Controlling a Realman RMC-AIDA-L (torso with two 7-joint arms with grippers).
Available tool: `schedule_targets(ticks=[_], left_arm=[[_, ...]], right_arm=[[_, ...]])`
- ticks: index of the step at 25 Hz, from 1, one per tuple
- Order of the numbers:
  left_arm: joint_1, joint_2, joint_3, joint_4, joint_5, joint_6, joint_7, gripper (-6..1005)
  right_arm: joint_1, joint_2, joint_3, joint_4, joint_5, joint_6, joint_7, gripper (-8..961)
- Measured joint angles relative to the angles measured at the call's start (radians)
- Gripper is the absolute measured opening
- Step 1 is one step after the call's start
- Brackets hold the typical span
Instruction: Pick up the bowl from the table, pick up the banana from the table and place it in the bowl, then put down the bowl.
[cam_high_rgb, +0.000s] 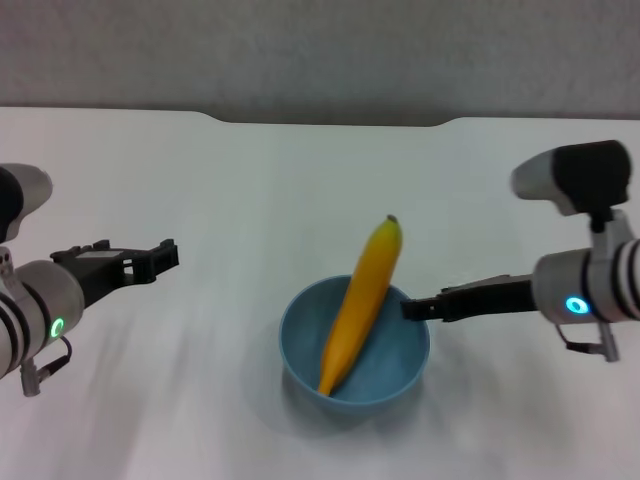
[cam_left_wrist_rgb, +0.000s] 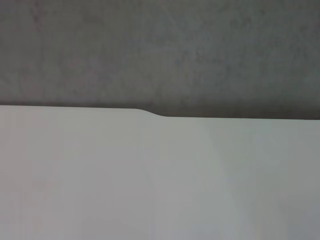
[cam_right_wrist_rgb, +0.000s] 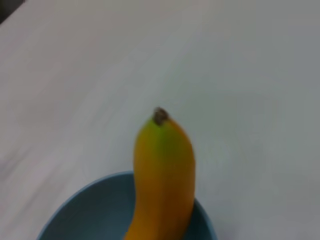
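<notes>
Across bowl (cam_high_rgb: 395, 365), banana (cam_high_rgb: 360, 305) dark-tip-far

A lab-like test setup is suggested: a bare white surface (cam_high_rgb: 250, 180) against a plain grey wall (cam_high_rgb: 320, 50) across the frame's top.

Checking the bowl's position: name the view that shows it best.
Head view: the whole bowl shows on the table, the banana leaning inside. The right wrist view catches only part of its rim; the left wrist view shows none.
</notes>
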Motion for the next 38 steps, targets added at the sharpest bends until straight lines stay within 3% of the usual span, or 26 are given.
schedule_targets(ticks=[5, 8, 12, 14, 15, 20, 22, 26, 31, 38], left_arm=[[0.013, 0.000, -0.007, 0.006, 0.002, -0.025, 0.000, 828], [0.034, 0.000, -0.007, 0.048, 0.002, -0.130, 0.003, 827], [0.065, -0.001, 0.000, 0.142, 0.001, -0.330, 0.005, 827], [0.072, -0.001, 0.003, 0.169, 0.000, -0.384, 0.004, 826], [0.078, -0.002, 0.009, 0.207, -0.001, -0.455, 0.004, 826], [0.070, -0.003, 0.048, 0.410, 0.003, -0.788, 0.005, 826], [0.054, -0.004, 0.072, 0.523, 0.000, -0.960, 0.003, 825], [0.039, -0.004, 0.102, 0.637, 0.002, -1.160, 0.005, 822], [0.010, -0.004, 0.112, 0.732, 0.005, -1.288, 0.007, 820], [-0.026, -0.005, 0.126, 0.834, -0.006, -1.414, -0.012, 820]], right_arm=[[-0.099, 0.003, 0.032, 0.101, 0.001, 0.003, -0.124, 723], [-0.169, 0.007, 0.022, 0.161, 0.039, -0.070, -0.244, 721], [-0.238, 0.008, -0.011, 0.176, 0.217, -0.202, -0.431, 718], [-0.277, 0.009, -0.014, 0.156, 0.403, -0.246, -0.618, 716], [-0.277, 0.009, -0.014, 0.156, 0.403, -0.246, -0.618, 716], [-0.284, 0.007, -0.004, -0.001, 0.811, -0.181, -1.043, 707], [-0.272, 0.007, 0.004, -0.122, 1.016, -0.117, -1.248, 694], [-0.241, 0.008, 0.000, -0.362, 1.377, 0.043, -1.561, 694], [-0.237, 0.012, -0.004, -0.506, 1.566, 0.183, -1.770, 694], [-0.227, 0.011, -0.004, -0.613, 1.717, 0.230, -1.775, 694]])
